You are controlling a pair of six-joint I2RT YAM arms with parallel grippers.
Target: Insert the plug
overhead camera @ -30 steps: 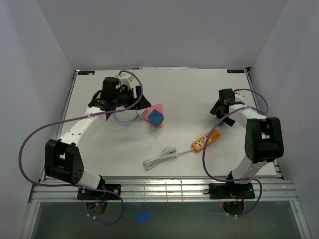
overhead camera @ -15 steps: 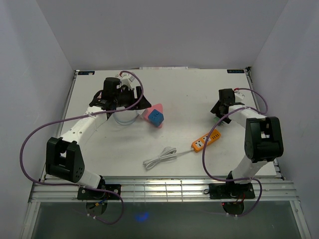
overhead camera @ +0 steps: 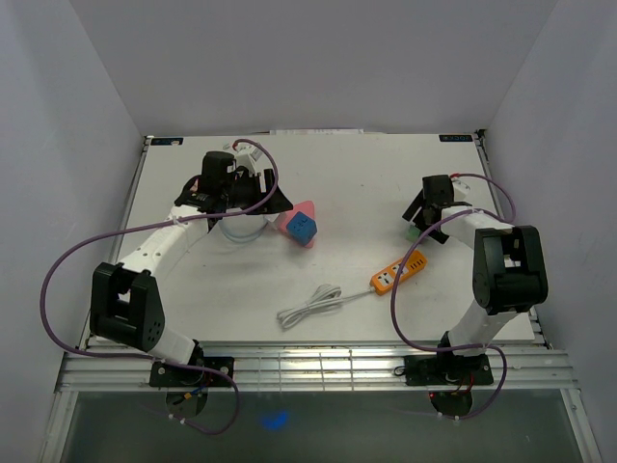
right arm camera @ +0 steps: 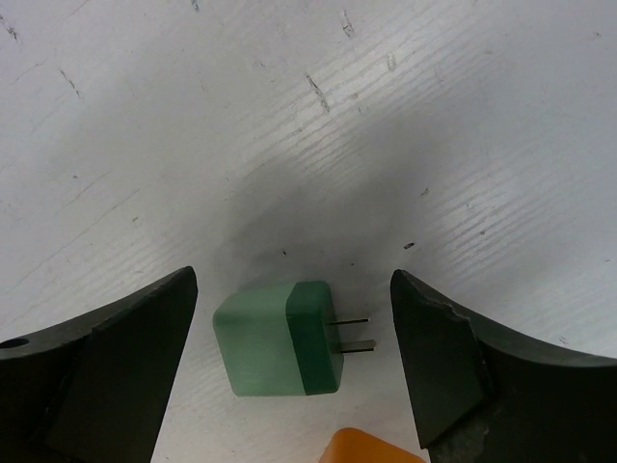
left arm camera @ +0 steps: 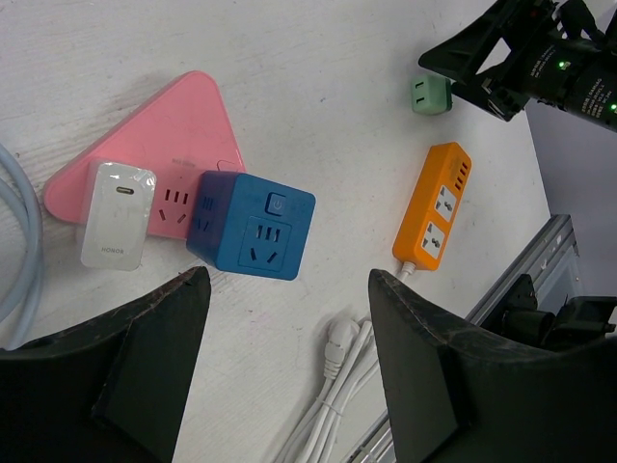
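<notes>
Since the earlier frame the right gripper [right arm camera: 294, 280] has slid a little toward the near edge and now sits over the one green plug [right arm camera: 280, 352], while the left gripper [left arm camera: 289, 280] has stayed in place. The right jaws stand wide apart, one finger on each side of the plug, touching nothing; the plug lies flat on the table [right arm camera: 289, 116] between them, its two prongs pointing toward the right finger. One orange power strip [left arm camera: 434, 217] lies just beside the plug (only its corner shows at the right wrist). The left jaws are also spread wide and empty, hovering over one pink triangular socket block [left arm camera: 154, 145], one blue cube socket [left arm camera: 255, 227] touching it, and one white charger [left arm camera: 118, 214] marked "HONOR". One coiled white cord [overhead camera: 310, 306] lies near the strip
</notes>
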